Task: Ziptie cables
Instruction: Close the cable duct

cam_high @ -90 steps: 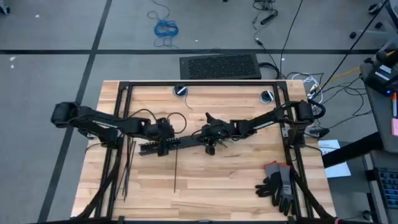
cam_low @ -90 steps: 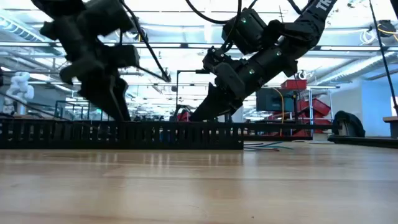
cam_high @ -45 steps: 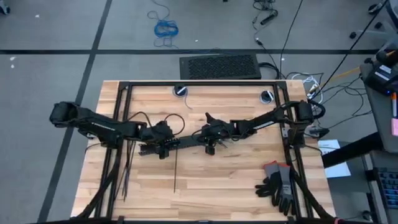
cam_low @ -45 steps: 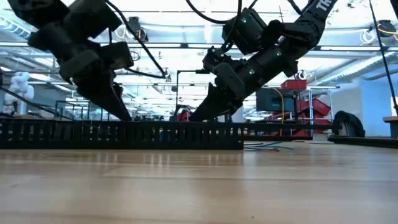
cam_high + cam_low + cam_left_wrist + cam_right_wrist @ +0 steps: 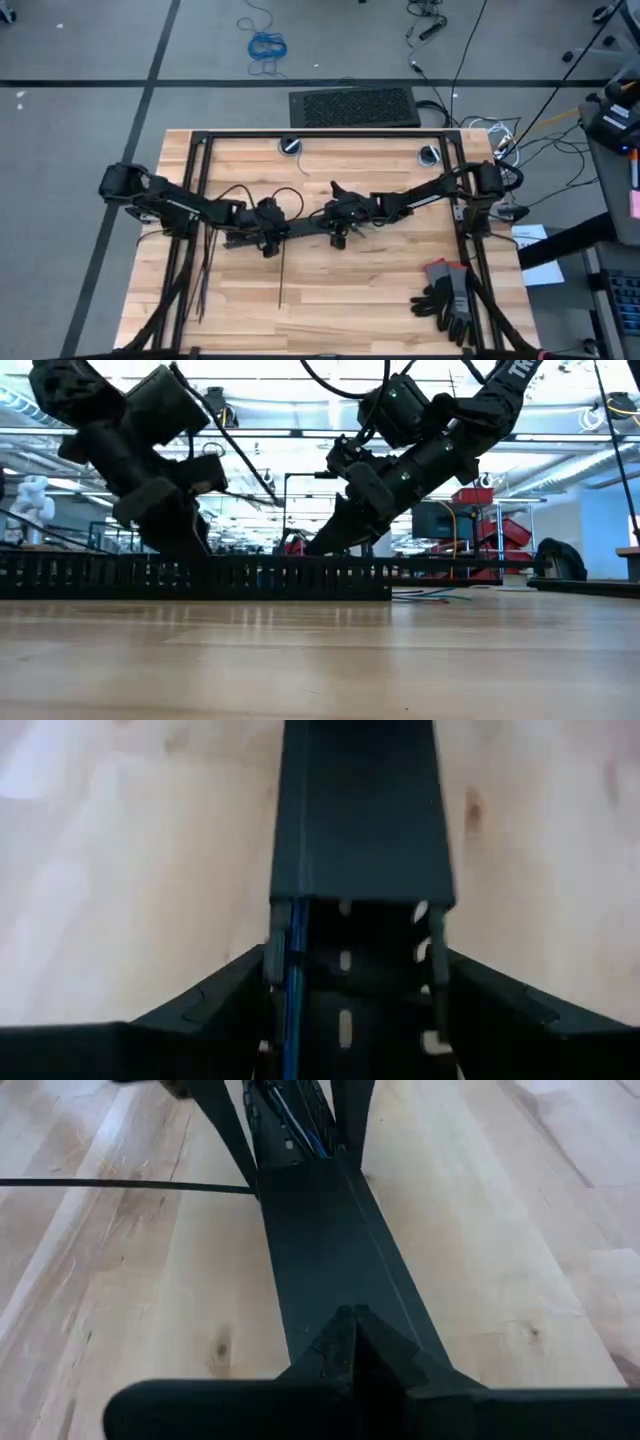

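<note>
Both grippers work the slotted duct, cables inside

Left gripper straddles the black duct, fingers spread wide; blue cables run between them. Right gripper seems closed on its cover. Zipties lie apart, untouched; more work on the cover comes next.

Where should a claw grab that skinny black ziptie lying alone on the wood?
Probably the ziptie at its free end, away from the long black bar where the left claw and right claw sit. Come straight down, straddling its width: it lies flat and very thin, so a sideways push would just slide it.
</note>
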`<move>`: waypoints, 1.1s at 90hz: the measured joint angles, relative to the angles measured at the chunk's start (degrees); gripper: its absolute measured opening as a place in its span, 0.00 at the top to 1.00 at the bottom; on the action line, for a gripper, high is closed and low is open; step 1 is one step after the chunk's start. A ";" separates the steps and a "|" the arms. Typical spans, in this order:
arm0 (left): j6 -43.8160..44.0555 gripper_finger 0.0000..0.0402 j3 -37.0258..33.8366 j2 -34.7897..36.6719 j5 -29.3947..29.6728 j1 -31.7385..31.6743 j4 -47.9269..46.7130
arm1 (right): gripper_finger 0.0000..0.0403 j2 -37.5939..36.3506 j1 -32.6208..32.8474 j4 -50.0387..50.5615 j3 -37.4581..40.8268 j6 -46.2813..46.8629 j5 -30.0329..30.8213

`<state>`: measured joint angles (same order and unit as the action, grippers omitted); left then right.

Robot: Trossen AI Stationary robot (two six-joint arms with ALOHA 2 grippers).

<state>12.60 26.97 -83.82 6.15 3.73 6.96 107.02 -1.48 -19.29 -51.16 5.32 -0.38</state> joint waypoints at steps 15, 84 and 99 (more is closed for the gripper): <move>0.21 0.35 0.00 -2.67 0.05 0.00 2.52 | 1.00 0.00 0.00 -0.02 -0.02 0.03 0.03; -0.04 0.40 -0.03 -3.07 0.74 0.13 3.43 | 1.00 0.21 1.16 -3.48 0.09 2.02 0.11; -0.47 0.40 -0.04 -3.13 0.76 0.09 5.32 | 1.00 1.94 1.27 -6.37 -1.15 2.43 -1.64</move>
<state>12.13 26.93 -86.95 6.92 3.81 12.28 108.96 -0.21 -25.66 -52.31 7.75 -2.02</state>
